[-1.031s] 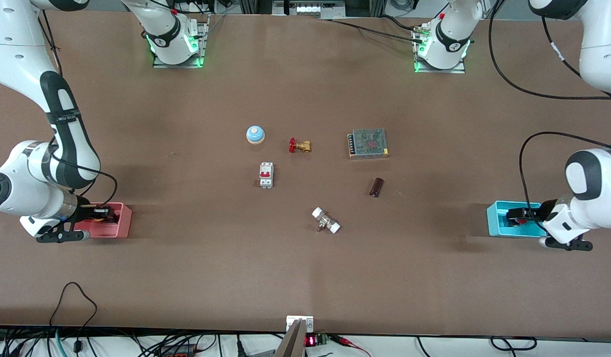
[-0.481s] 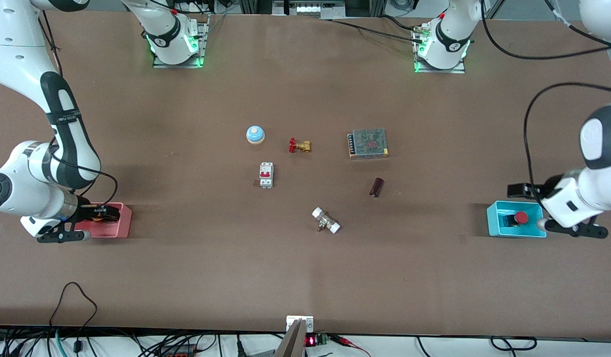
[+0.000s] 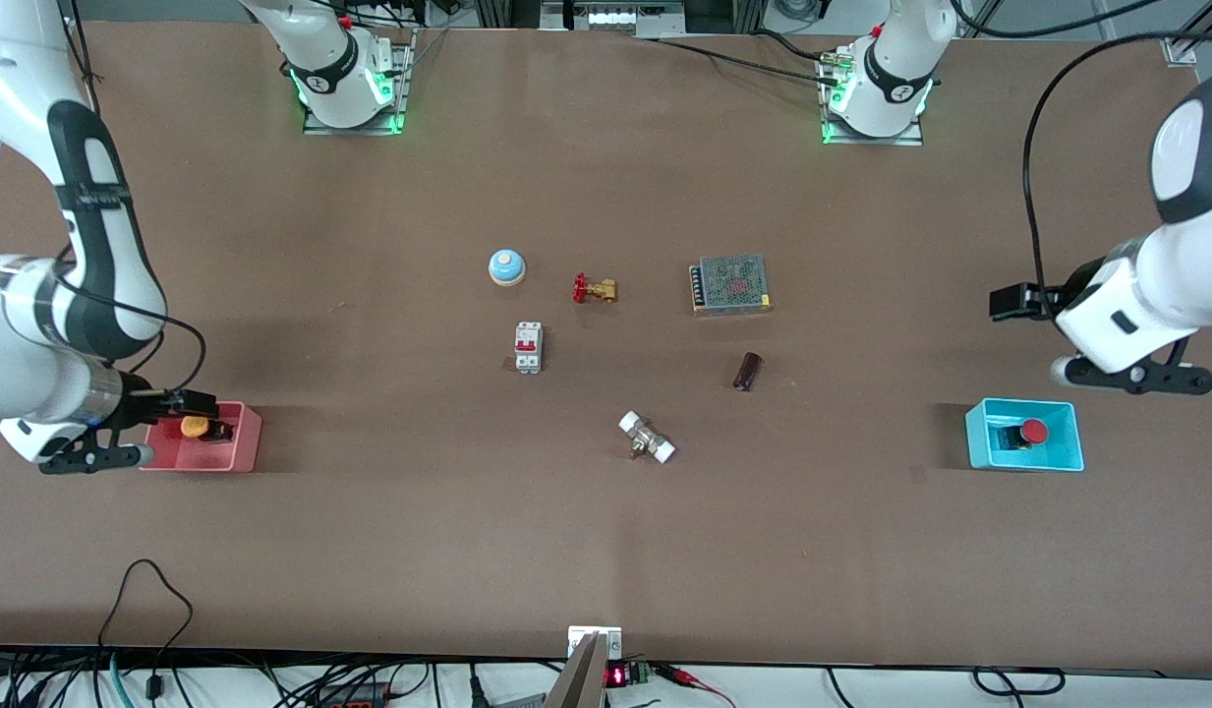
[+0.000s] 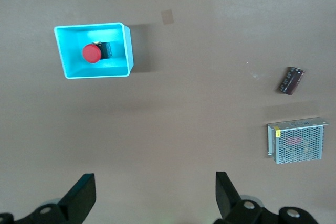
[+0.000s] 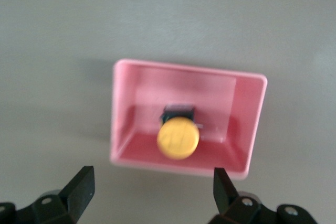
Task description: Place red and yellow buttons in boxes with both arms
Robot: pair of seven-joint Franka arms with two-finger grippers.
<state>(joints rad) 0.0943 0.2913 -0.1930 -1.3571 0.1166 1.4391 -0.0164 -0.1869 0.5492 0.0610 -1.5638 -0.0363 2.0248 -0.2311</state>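
Red button [image 3: 1033, 431] in cyan box [image 3: 977, 442], yellow button [image 3: 194, 427] in pink box [image 3: 244, 444]; left claw [image 4: 155, 195], right claw [image 5: 152, 190] released, no legible writing

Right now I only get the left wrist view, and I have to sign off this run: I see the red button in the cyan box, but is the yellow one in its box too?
Observer: Yes, the yellow button lies inside the pink box.
Operator: Is the right gripper holding it?
Observer: No. It hovers over that box, jaws open, holding nothing.
Operator: My left gripper has its jaws open over bare tabletop. Any strays I miss?
Observer: A blue bell, a brass valve and a white breaker sit loose mid-table.
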